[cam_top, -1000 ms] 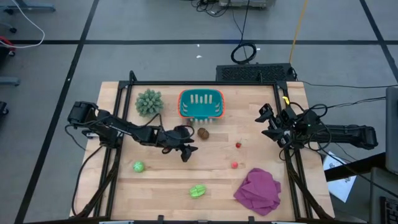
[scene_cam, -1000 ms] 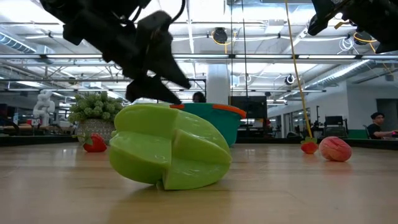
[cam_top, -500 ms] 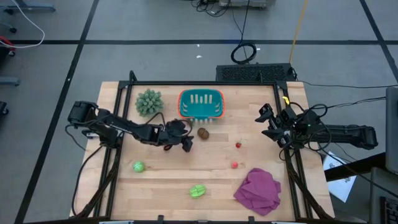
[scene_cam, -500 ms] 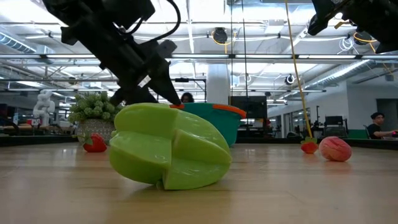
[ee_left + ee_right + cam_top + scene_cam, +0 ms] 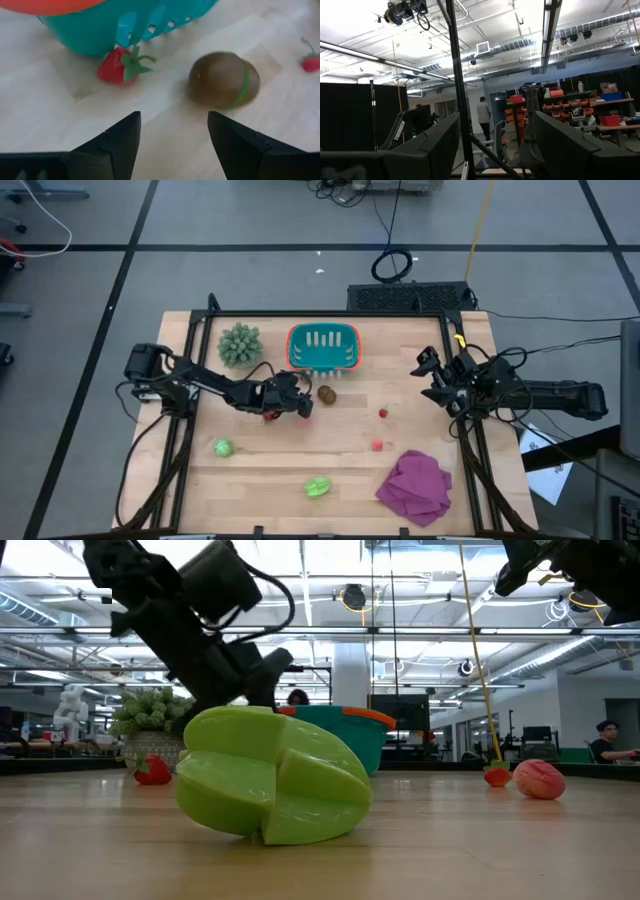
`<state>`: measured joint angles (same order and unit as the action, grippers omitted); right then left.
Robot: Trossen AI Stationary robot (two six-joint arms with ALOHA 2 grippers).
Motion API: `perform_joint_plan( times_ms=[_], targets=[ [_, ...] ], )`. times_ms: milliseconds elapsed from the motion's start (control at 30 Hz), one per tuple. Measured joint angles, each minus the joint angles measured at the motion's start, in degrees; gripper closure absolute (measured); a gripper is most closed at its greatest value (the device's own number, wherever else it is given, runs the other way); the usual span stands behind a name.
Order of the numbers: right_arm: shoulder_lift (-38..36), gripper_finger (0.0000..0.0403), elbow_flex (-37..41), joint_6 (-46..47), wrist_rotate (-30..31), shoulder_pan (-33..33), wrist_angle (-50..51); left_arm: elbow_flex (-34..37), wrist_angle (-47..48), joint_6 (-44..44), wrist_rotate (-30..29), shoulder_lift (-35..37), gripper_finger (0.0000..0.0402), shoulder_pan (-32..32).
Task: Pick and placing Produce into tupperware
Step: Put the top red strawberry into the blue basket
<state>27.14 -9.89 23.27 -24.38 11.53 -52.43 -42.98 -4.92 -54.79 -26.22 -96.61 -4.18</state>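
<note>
My left gripper (image 5: 303,404) (image 5: 172,135) is open and low over the table, its fingers pointing at the brown oval kiwi (image 5: 326,393) (image 5: 223,80) without touching it. A red strawberry (image 5: 120,67) lies beside the kiwi, in front of the wall of the teal tupperware (image 5: 323,347) (image 5: 100,30). Two small red pieces (image 5: 383,413) (image 5: 377,445) and two light-green pieces (image 5: 222,447) (image 5: 318,487) rest on the table. My right gripper (image 5: 428,370) (image 5: 495,125) is open and waits raised at the table's right edge.
A spiky grey-green plant (image 5: 240,344) stands left of the tupperware. A magenta cloth (image 5: 415,485) lies near the right near corner. In the low view the green starfruit (image 5: 272,775) fills the foreground, with another strawberry (image 5: 152,770) behind it to the left.
My left gripper has moved toward the table's far edge, closer to the kiwi and the tupperware, and has turned so that its fingers point at the kiwi. The produce has stayed where it was.
</note>
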Motion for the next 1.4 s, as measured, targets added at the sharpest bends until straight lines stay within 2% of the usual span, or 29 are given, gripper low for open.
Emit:
perform_joint_plan(
  times_ms=[200, 433, 1000, 1400],
  targets=[
    [-0.02, 0.0161, 0.00, 0.02, 0.00, -0.02, -0.04, 0.00, 0.10, -2.29, -0.01, -1.45, 0.0167, 1.80],
    [0.00, 0.0161, 0.00, -0.10, 0.00, 0.00, -0.02, 0.00, -0.64, -2.28, -3.26, -1.41, 0.0167, 2.31],
    [0.00, 0.0161, 0.00, -0.11, 0.00, -0.01, -0.01, -0.01, -2.73, -0.43, -5.47, -2.30, 0.0167, 2.29],
    [0.00, 0.0161, 0.00, 0.04, 0.00, -0.02, -0.01, -0.02, -9.04, 2.23, -5.54, -4.47, 0.0167, 2.72]
  ],
)
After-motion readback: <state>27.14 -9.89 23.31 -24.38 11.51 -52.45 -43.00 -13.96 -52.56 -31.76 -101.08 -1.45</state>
